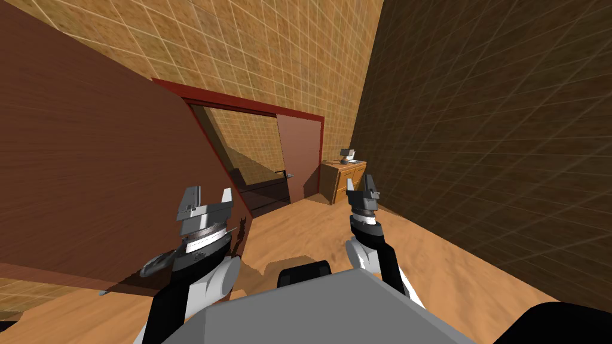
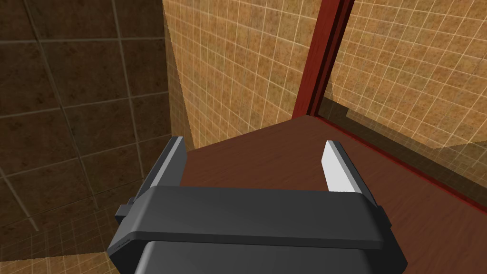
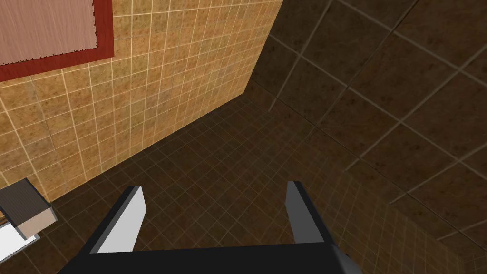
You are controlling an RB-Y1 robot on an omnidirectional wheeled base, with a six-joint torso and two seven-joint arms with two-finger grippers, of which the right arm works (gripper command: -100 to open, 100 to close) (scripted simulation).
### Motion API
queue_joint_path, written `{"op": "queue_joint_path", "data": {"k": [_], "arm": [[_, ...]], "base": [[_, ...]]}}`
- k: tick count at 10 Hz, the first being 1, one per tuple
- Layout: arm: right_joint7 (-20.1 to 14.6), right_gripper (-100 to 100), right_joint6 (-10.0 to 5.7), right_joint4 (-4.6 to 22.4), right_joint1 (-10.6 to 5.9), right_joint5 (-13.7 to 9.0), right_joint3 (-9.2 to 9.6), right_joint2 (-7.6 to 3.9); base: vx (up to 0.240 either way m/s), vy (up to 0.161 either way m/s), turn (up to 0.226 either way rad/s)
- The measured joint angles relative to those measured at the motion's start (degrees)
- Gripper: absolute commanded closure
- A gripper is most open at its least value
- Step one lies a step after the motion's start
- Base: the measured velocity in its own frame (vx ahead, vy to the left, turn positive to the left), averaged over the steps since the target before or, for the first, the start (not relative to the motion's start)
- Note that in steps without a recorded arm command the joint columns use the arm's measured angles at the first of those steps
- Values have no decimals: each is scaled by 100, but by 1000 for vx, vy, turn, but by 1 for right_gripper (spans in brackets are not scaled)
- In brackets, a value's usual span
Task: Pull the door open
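Note:
The brown wooden door (image 1: 95,173) stands swung well out of its red frame (image 1: 239,104) and fills the left side of the head view. My left gripper (image 1: 209,194) is open just in front of the door's edge by the doorway, holding nothing. In the left wrist view the open gripper (image 2: 254,142) looks over the brown door panel (image 2: 266,157) toward the red frame (image 2: 323,57). A grey lever-like handle (image 1: 156,261) shows beside my left forearm. My right gripper (image 1: 360,184) is open and empty, away from the door; the right wrist view shows the right gripper (image 3: 214,186) against dark tiles.
Beside the open doorway (image 1: 251,161) another brown door (image 1: 300,155) with a small handle (image 1: 288,174) stands closed in the same red frame. A wooden cabinet (image 1: 342,179) with a small object (image 1: 345,156) on top sits beside it. A dark tiled wall (image 1: 490,149) runs along my right.

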Motion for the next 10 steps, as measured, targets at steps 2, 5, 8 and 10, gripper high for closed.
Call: {"op": "queue_joint_path", "data": {"k": [2, 5, 8, 10], "arm": [[-1, -100, -42, 185, -39, -66, -22, -85], [66, -100, -72, 522, -166, -127, 22, -159], [68, -100, -113, 882, -319, -251, -52, -278], [72, -100, -118, 1101, -425, -330, -98, -349]], "base": [[80, 16, 73], [104, 15, 97], [69, 12, 75], [78, 3, 93]]}}
